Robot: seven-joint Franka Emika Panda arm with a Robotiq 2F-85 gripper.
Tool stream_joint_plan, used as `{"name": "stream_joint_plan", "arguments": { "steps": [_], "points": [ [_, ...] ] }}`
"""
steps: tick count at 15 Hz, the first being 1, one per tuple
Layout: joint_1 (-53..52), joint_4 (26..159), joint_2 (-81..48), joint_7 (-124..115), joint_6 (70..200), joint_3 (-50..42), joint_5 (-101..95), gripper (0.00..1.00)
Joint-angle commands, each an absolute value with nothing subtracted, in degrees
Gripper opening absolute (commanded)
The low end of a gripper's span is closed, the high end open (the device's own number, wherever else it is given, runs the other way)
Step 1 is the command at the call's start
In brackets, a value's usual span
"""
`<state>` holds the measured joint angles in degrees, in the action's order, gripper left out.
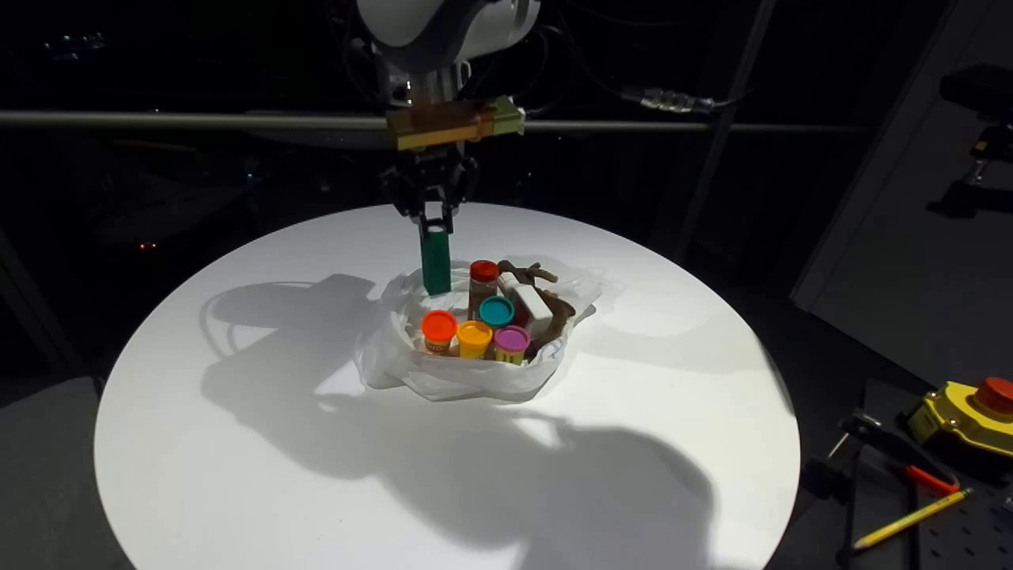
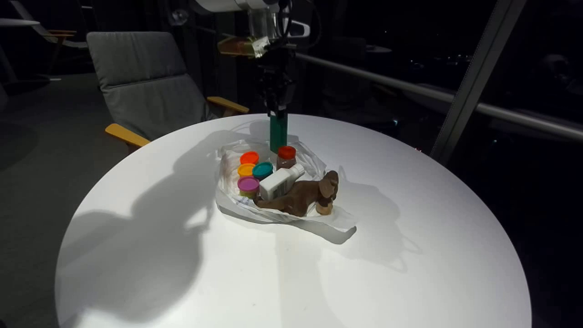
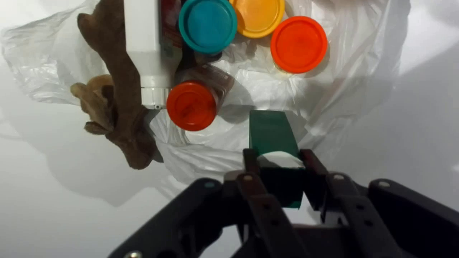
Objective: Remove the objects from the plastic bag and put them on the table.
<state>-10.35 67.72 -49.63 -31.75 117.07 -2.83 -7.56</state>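
My gripper (image 3: 279, 157) is shut on the upper end of a green rectangular box (image 3: 272, 132), one finger on each side. The box (image 1: 436, 261) points downward over the far part of the plastic bag (image 1: 388, 368); I cannot tell whether its lower end touches the bag. The crinkled white bag lies spread on the round white table (image 1: 261, 491). In it stand a red-capped bottle (image 2: 286, 157) and small tubs with orange (image 3: 299, 44), yellow (image 3: 259, 16), teal (image 3: 208, 25) and purple (image 2: 248, 184) lids. A white bottle (image 2: 278, 183) leans beside a brown animal figure (image 2: 305, 196).
A grey chair (image 2: 141, 86) with wooden armrests stands against the table's far side in an exterior view. Beyond the table edge, a dark side surface carries a yellow box with a red button (image 1: 969, 416) and a pencil (image 1: 910, 518). A metal rail (image 2: 373, 77) runs behind.
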Motion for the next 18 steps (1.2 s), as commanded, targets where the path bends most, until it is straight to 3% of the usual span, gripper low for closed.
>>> {"name": "stream_joint_plan", "arguments": {
  "steps": [1, 9, 18],
  "points": [
    [-12.19, 80.63, -36.58, -32.67, 119.38, -3.14, -6.82, 0.09],
    [-20.51, 99.29, -22.52, -36.62, 121.23, 1.45, -10.69, 0.09],
    [-26.32, 102.24, -31.62, -49.90, 127.62, 2.75, -16.95, 0.09]
  ]
}}
